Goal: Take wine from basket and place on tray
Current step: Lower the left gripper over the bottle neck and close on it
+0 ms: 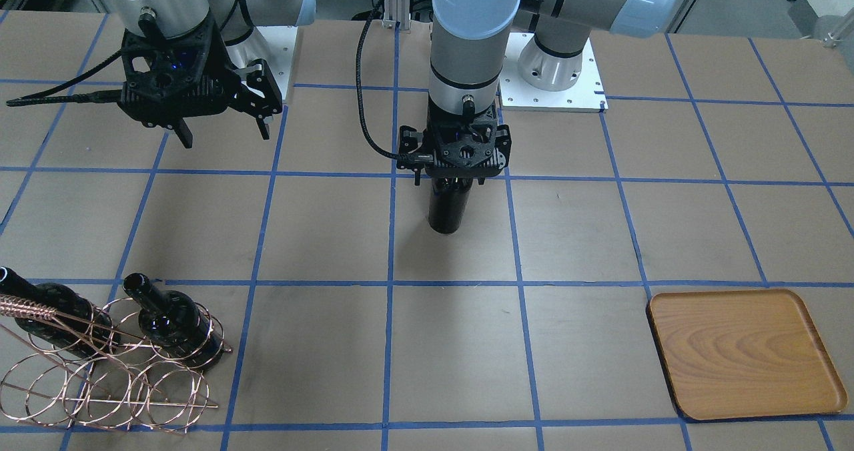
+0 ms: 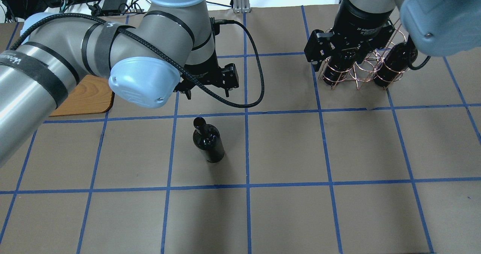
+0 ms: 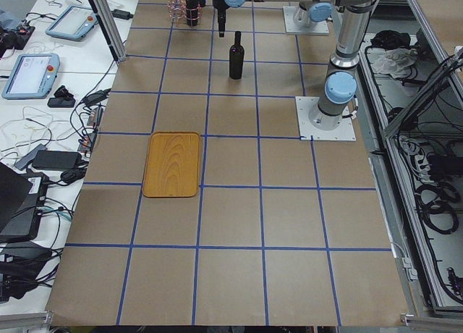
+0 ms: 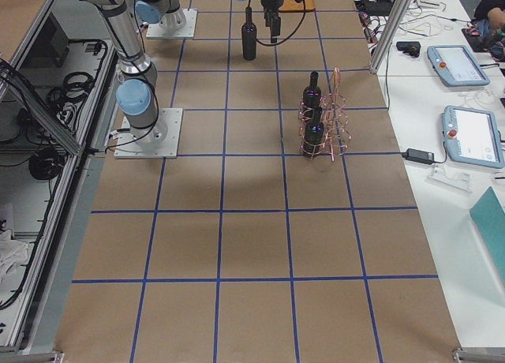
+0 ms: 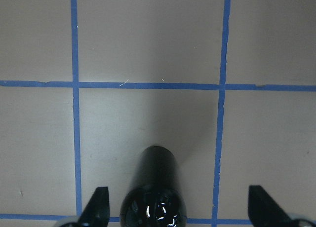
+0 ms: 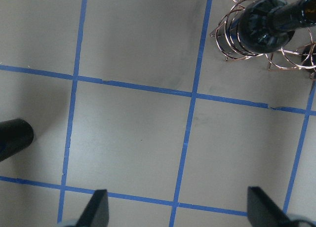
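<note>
One black wine bottle (image 1: 448, 207) stands upright on the table's middle, also seen in the overhead view (image 2: 208, 141). My left gripper (image 1: 456, 183) is open right above it. In the left wrist view the bottle (image 5: 154, 182) sits between the spread fingertips (image 5: 100, 202), and I see no contact. The copper wire basket (image 1: 100, 384) holds two more bottles (image 1: 170, 321) (image 1: 47, 307). My right gripper (image 1: 225, 137) is open and empty, raised above the table. The wooden tray (image 1: 744, 354) lies empty, far from the basket.
The table is brown paper with a blue tape grid. The right wrist view shows the basket (image 6: 276, 54) at its top right. Both arm bases (image 1: 554, 77) stand at the robot's edge. Operator desks with pendants (image 3: 32, 72) lie beyond the far edge.
</note>
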